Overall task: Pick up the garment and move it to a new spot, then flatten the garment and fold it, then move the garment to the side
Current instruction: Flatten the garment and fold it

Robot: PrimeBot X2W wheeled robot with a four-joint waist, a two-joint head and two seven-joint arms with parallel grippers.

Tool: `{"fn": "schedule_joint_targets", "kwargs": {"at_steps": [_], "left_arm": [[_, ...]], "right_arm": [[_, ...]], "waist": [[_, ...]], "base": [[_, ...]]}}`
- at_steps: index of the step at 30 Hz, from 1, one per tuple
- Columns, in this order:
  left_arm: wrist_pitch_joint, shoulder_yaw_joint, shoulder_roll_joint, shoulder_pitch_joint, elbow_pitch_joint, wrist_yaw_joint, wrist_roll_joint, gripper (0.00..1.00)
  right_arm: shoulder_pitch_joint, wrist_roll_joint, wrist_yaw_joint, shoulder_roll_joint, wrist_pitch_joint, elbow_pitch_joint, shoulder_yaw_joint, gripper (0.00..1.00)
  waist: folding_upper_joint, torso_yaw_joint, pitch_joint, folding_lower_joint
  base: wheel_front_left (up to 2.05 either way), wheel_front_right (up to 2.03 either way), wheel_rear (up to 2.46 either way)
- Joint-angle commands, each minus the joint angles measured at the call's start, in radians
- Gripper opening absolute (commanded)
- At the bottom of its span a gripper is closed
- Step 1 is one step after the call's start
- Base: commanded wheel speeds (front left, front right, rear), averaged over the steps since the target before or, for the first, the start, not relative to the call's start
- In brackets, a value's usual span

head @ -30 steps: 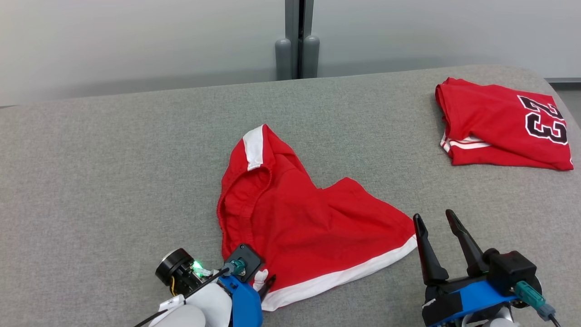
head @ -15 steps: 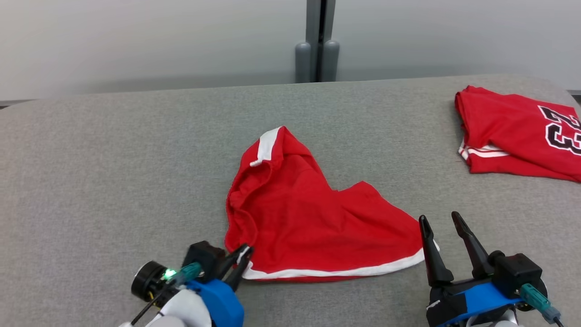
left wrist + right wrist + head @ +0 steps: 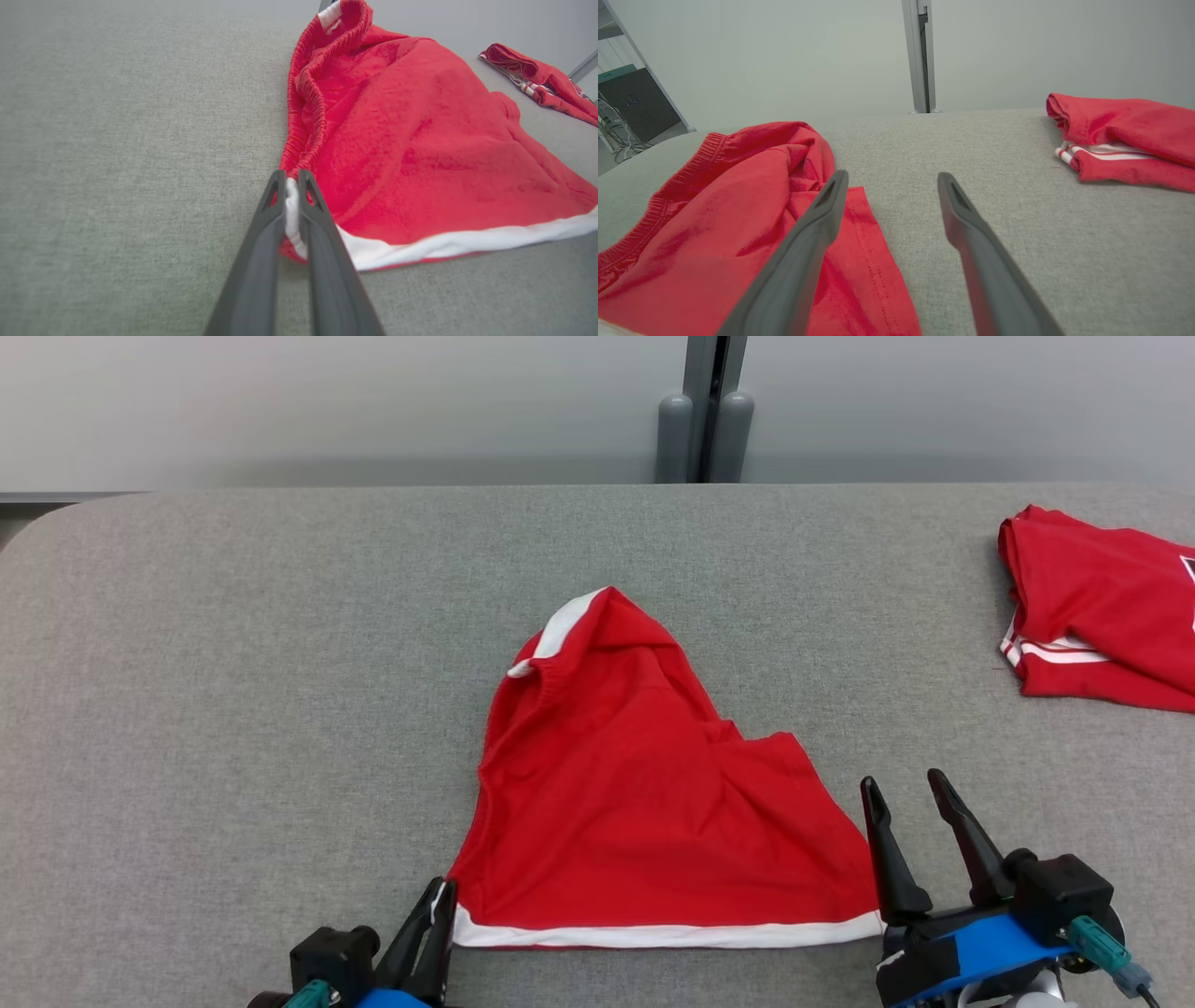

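From the head camera, red shorts [image 3: 644, 803] lie in the middle of the grey table [image 3: 233, 663], white hem nearest the robot. The left gripper [image 3: 441, 887] pinches the hem's left corner. The right gripper [image 3: 903, 782] stands spread just beside the right corner. A folded red jersey [image 3: 1102, 607] lies far right.

Left wrist: both fingers clamp the white hem.

Right wrist: fingers wide apart, one over the shorts' edge, the other over bare table.
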Motion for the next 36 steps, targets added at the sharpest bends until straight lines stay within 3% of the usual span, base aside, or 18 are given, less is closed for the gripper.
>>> {"fn": "schedule_joint_targets", "kwargs": {"at_steps": [1, 2, 9, 18, 24, 36], "left_arm": [[-0.013, 0.010, -0.001, 0.008, 0.012, 0.004, -0.003, 0.28], [-0.025, 0.019, -0.005, 0.011, 0.019, 0.009, -0.003, 1.00], [-0.062, 0.095, -0.023, 0.015, 0.033, 0.008, 0.027, 1.00], [-0.063, 0.409, -0.072, 0.061, -0.142, -0.017, 0.225, 1.00], [-0.063, 0.545, -0.107, 0.101, -0.185, -0.059, 0.327, 1.00], [-0.063, 0.608, -0.154, 0.166, -0.144, -0.159, 0.438, 1.00]], "right_arm": [[-0.009, 0.005, 0.000, -0.003, -0.003, 0.002, 0.000, 1.00], [-0.009, 0.006, 0.000, -0.004, -0.003, 0.004, 0.001, 1.00], [-0.007, 0.011, 0.000, -0.011, -0.003, 0.014, -0.004, 1.00], [0.011, 0.002, 0.000, -0.013, -0.003, 0.007, -0.029, 1.00], [0.030, -0.002, 0.000, -0.011, -0.003, -0.004, -0.034, 1.00], [0.124, -0.017, 0.000, -0.005, -0.003, -0.039, -0.037, 1.00]], "waist": [[0.0000, 0.000, 0.000, 0.0000], [0.0000, 0.001, 0.000, 0.0000], [0.0000, -0.004, -0.013, 0.0000], [0.0000, -0.020, -0.047, 0.0000], [0.0000, -0.029, -0.078, 0.0000], [0.0000, -0.032, -0.130, 0.0000]], "base": [[0.00, 0.00, 0.00], [0.00, 0.00, 0.00], [0.00, 0.00, 0.00], [0.00, 0.00, 0.00], [0.00, 0.00, 0.00], [0.00, 0.00, 0.00]]}}
